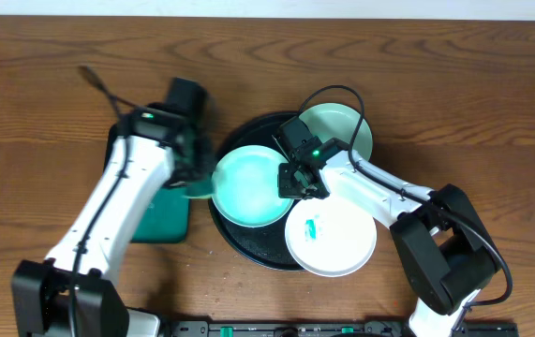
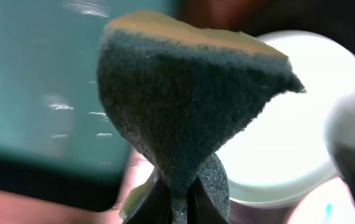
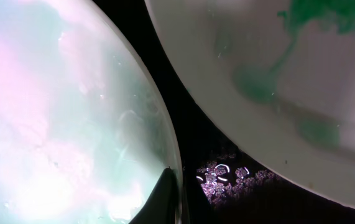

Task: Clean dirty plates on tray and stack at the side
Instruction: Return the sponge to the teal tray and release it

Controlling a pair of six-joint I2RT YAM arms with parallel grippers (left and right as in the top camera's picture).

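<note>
Right end effector (image 1: pixel 297 178) clamps mint plate (image 1: pixel 245 187) at rim (face up).

The left arm (image 1: pixel 108 201) and the right arm (image 1: pixel 379 187) are built alike, with long, smooth white links joined by chunky black joint housings and a black block at the base. A small green light (image 1: pixel 146 117) glows on the left arm's black wrist housing, and a second green light (image 1: pixel 316 149) glows on the right arm's. A thin black cable (image 1: pixel 101 86) trails from the left wrist, and a black cable loop (image 1: pixel 337 91) arcs from the right wrist.
</note>
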